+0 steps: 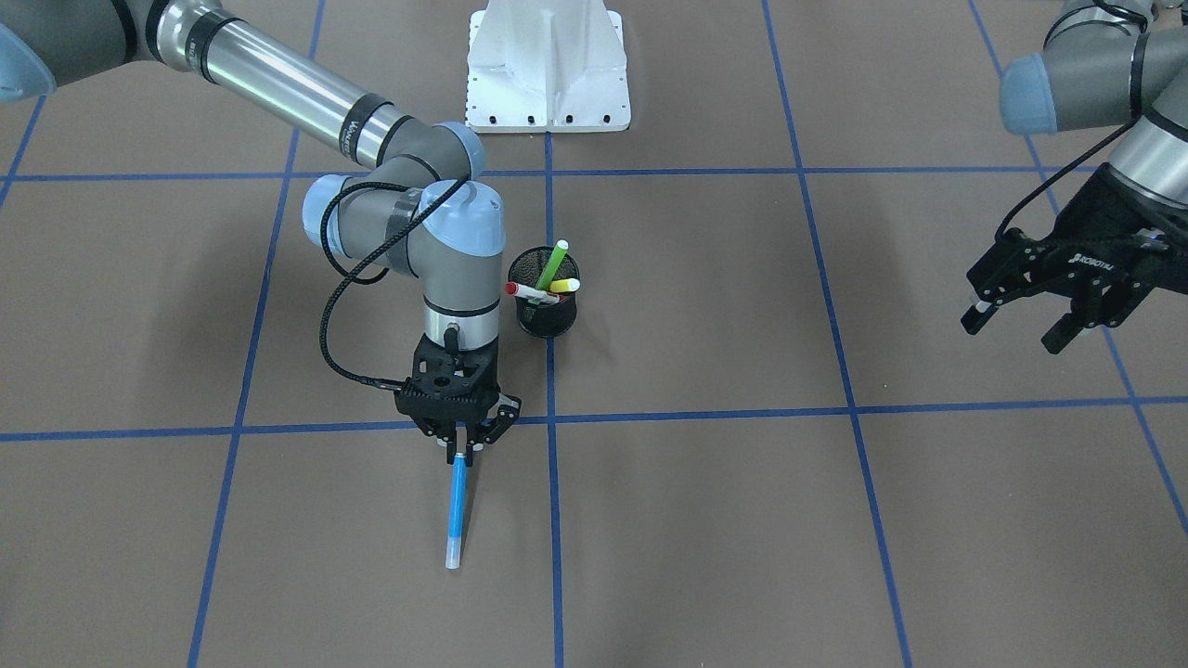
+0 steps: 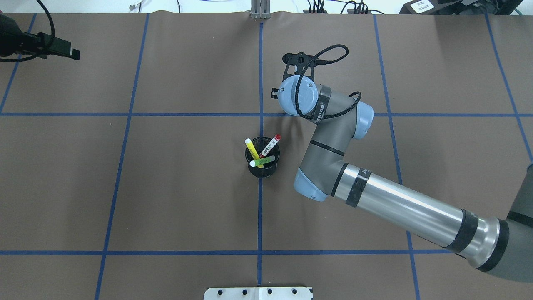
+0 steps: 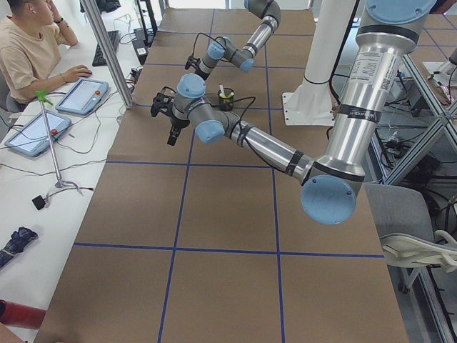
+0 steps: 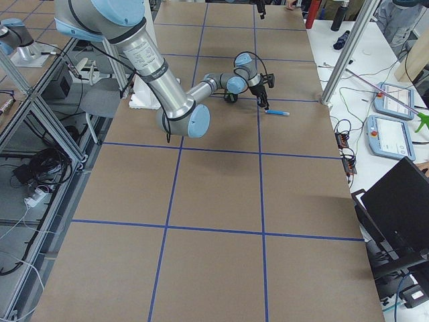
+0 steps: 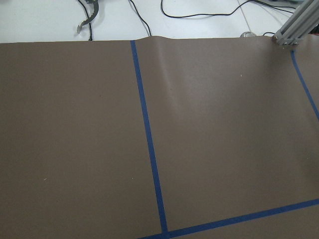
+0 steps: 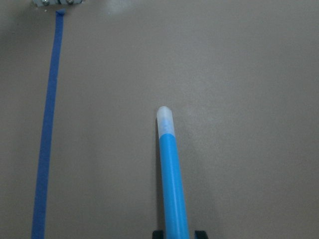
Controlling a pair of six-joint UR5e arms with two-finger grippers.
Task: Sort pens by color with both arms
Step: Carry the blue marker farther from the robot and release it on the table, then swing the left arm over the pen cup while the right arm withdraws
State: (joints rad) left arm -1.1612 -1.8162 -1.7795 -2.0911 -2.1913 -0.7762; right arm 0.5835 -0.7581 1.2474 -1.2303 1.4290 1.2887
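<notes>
A blue pen [image 1: 455, 508] lies along the brown table, its clear cap pointing away from my right gripper [image 1: 461, 443]. That gripper points down and is opening around the pen's near end; the right wrist view shows the blue pen [image 6: 171, 174] between both fingertips. A black mesh cup [image 1: 546, 314] beside the right arm holds a green pen [image 1: 554, 262], a yellow pen [image 1: 565, 286] and a red-capped white pen [image 1: 529, 291]. My left gripper [image 1: 1013, 332] hangs open and empty, well away from the cup. From overhead, the right wrist hides the blue pen.
The white base stand [image 1: 548, 74] sits at the table's robot side. Blue tape lines [image 1: 551, 520] divide the brown cover into squares. A person [image 3: 28, 53] sits at a side desk with tablets beyond the table's edge.
</notes>
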